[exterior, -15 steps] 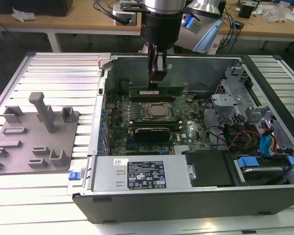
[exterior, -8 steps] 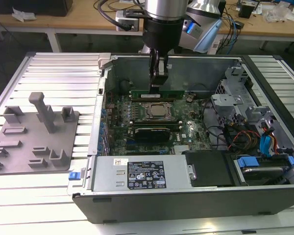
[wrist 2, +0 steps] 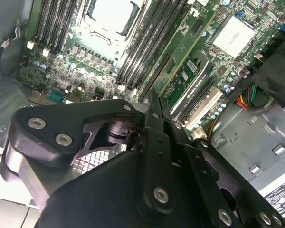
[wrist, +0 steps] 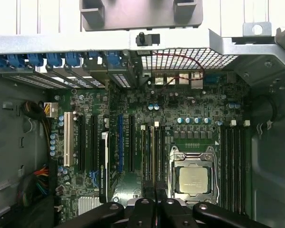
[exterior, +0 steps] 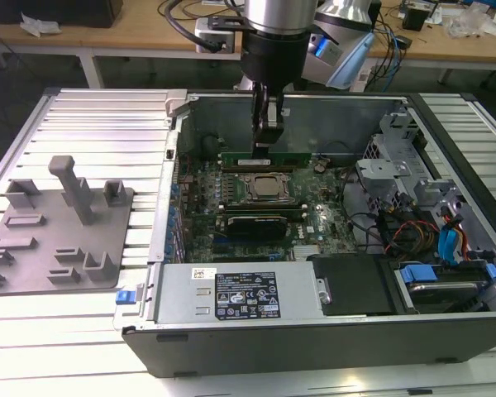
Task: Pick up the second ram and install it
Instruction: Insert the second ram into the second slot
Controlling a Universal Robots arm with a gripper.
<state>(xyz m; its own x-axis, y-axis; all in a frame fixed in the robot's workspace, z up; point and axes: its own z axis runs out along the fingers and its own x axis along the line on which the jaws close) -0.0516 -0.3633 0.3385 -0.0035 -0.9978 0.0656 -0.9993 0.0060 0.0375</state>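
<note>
In the exterior view we are seeing the second ram (exterior: pixel 281 157) standing on edge just beyond the processor (exterior: pixel 264 188), with its long axis running left to right. The pincer (exterior: pixel 266 144) is hanging straight above its middle, fingers drawn together and, as we are judging it, clamping its top edge.

A black claw (exterior: pixel 267 142) has a green memory stick (exterior: pixel 264 157) directly under its tips. Just beside the claw is a silver processor (exterior: pixel 263 187), set on a green circuit board (exterior: pixel 314 217) striped with long black slots (wrist: pixel 230 161). Farther from the claw, bright blue clips (wrist: pixel 35 60) sit in a row next to a silver-grey mesh (wrist: pixel 180 57) with a fine grid pattern. Well away from the claw, towards the exterior view's left, a plain grey tray (exterior: pixel 62 240) lies on a white table (exterior: pixel 99 124) ribbed with even stripes.
</note>
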